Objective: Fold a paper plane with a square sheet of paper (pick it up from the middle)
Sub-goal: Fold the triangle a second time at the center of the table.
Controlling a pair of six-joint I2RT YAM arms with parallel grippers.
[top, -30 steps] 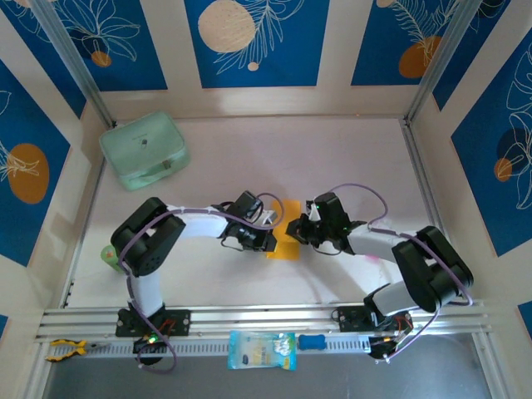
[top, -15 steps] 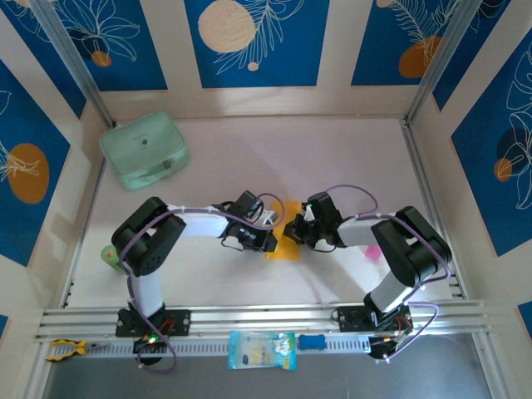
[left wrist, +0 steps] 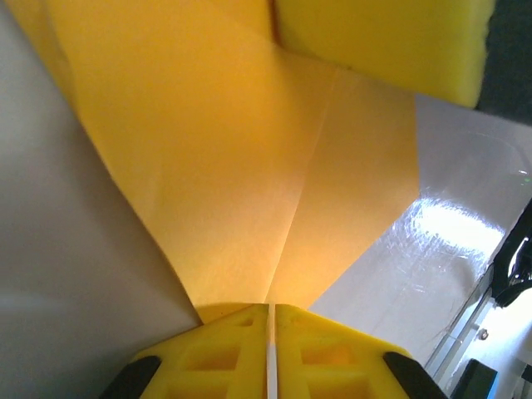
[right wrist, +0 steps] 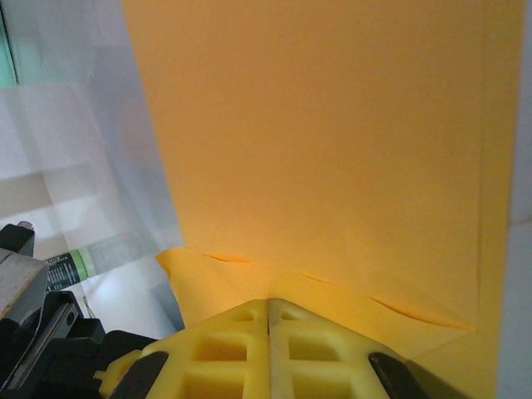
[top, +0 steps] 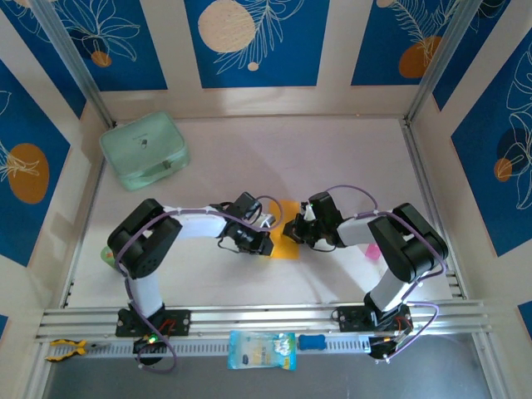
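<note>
From above, the thin orange-yellow sheet of paper (top: 285, 248) lies on the pale, smooth table (top: 332, 166), a little near of its middle and between the two arms. The left gripper (top: 268, 243) reaches in from the left and the right gripper (top: 291, 230) from the right, both meeting at the sheet, whose middle they cover. At this height the fingers cannot be told apart. A mint-green rounded case (top: 145, 150) sits at the far left corner. A pale blue plastic packet (top: 262, 349) lies on the near rail, well apart from the sheet.

The left wrist view gives what the overhead one cannot. The left gripper (left wrist: 270, 312) has ribbed yellow fingers (left wrist: 332, 353) pressed together with only a hairline seam between them, and the sheet of paper (left wrist: 249, 166) runs down into their tips, pinched there. A sharp straight crease crosses the matte paper. A yellow finger of the right gripper sits at the top right. Beyond it the table (left wrist: 449, 249) shines glossy white.

In the right wrist view, the right gripper (right wrist: 268, 303) likewise has its yellow fingers (right wrist: 324, 349) closed flat together on the near edge of the sheet of paper (right wrist: 332, 141). The paper buckles slightly just above them and is smooth further up but for a long straight crease along its right side.
</note>
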